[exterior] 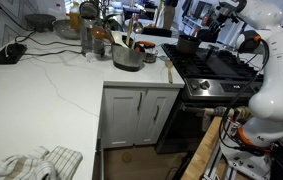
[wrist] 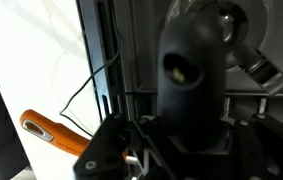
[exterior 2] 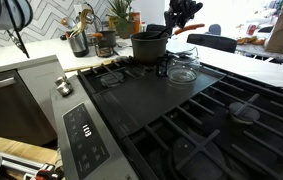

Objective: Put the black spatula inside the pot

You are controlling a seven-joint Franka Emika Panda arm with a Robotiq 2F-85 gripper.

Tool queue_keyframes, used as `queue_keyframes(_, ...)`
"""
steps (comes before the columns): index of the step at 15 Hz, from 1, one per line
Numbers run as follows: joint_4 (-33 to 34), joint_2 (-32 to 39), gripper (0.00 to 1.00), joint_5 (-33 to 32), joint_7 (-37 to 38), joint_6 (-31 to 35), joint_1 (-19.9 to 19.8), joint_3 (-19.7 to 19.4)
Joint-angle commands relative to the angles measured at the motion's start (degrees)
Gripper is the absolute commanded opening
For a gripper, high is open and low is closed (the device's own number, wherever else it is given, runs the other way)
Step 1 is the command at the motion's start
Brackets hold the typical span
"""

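1. Stove (exterior 2: 181,120): black grates, nearest.
2. Clear glass item (exterior 2: 182,68): on stove, just beside pot.
3. Pot (exterior 2: 148,47): small, dark, upright at stove's far edge, near white bench (exterior: 41,90).
4. Claw (exterior 2: 181,14): above pot, slightly to one side; dark and blurred, apart or together cannot tell.
5. Silver pot (exterior: 128,57): on bench, beyond stove.

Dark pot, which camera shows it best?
An exterior view: the pot stands on the stove, close, with wall and rim clear. In an exterior view the pot is a small dark spot far back. The wrist view shows a big blurred dark shape in the middle; cannot tell.
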Motion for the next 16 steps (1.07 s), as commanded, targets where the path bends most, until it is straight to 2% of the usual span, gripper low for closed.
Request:
queue_keyframes(1,-0.96,0.08,0.0,-3.64,-0.24,3.51,2.65,-2.09)
queue_keyframes(12,-6.91,-1.94,0.0,-7.39,-0.74,1.99,7.54,-2.79)
queue_keyframes(13,-7.32,-2.09,0.25,-7.5,-0.72,1.84,7.67,-2.88)
queue_keyframes(14,-7.68,-2.24,0.26,-7.45,-1.11,1.74,7.7,-2.86)
queue_keyframes(16,-8.22,-2.59,0.39,-7.42,-0.85,1.39,7.8,-2.98)
